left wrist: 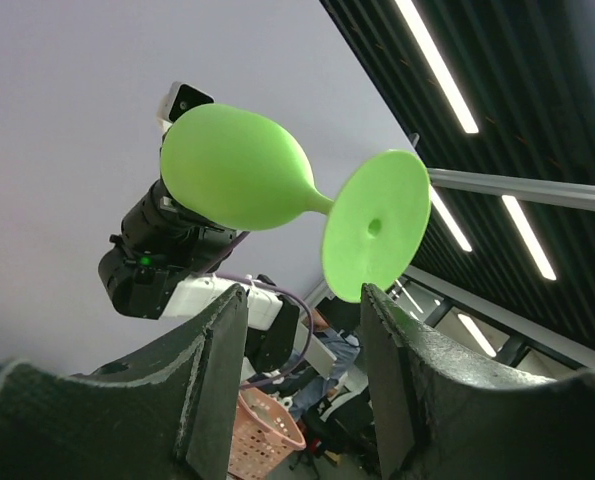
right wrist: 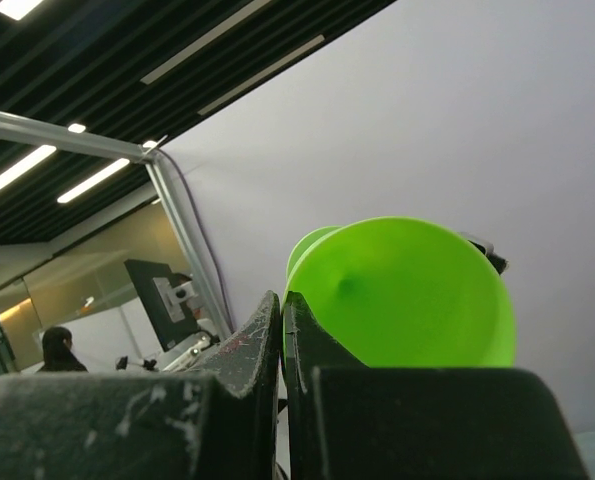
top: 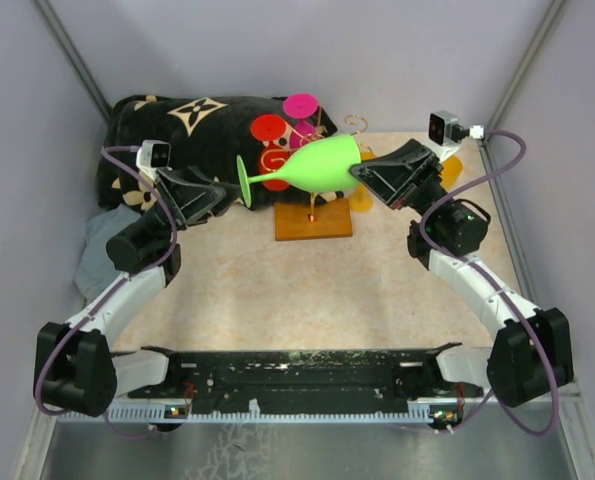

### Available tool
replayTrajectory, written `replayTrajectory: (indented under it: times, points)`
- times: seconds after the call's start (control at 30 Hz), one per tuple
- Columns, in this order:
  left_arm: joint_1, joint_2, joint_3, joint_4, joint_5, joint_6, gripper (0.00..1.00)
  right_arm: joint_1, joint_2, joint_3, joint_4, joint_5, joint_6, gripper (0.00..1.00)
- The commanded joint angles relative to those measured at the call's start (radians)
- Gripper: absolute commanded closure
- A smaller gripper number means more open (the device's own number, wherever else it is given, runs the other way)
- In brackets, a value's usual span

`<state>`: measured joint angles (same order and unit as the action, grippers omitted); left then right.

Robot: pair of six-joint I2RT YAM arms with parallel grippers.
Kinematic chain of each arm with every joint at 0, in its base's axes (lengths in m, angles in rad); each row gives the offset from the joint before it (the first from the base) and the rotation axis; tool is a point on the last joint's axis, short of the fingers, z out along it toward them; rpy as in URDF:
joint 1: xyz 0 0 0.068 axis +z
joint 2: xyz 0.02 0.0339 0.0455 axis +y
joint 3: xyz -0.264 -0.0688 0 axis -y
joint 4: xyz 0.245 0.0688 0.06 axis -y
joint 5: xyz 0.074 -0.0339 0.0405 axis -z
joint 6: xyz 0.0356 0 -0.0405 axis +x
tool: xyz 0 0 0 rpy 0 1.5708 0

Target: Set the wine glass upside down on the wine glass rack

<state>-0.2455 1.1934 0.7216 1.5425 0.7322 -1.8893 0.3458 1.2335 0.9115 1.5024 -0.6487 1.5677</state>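
Wine glass (top: 322, 165), likely light and slippery, hangs sideways over the rack (top: 313, 222), rim pinched in the right claw (top: 358, 179), released left claw (top: 227, 195) near its foot, where the stem seems the safest hold.

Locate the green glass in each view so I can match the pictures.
Top external: glass at upper centre, lying sideways over the rack, foot pointing left.
Left wrist: glass at centre, bowl left, foot right, above the left gripper.
Right wrist: glass right of centre, low, beside the closed fingers.
Shared landmark: the right gripper, shut on the bowl's rim; its arm shows behind the bowl in the left wrist view.
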Motion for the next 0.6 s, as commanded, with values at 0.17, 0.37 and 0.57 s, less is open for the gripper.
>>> replayTrajectory:
  times: [0.17,0.37,0.57]
  points:
    - [-0.052,0.009,0.039,0.173,-0.025,-0.018,0.45,0.082,0.029,0.063,0.138,0.020,-0.075,1.00]
    - [-0.066,0.003,0.034,0.220,-0.054,-0.054,0.47,0.103,0.047,0.049,0.144,0.032,-0.090,1.00]
    - [-0.069,-0.017,0.044,0.218,-0.060,-0.054,0.62,0.126,0.061,0.044,0.145,0.041,-0.104,1.00]
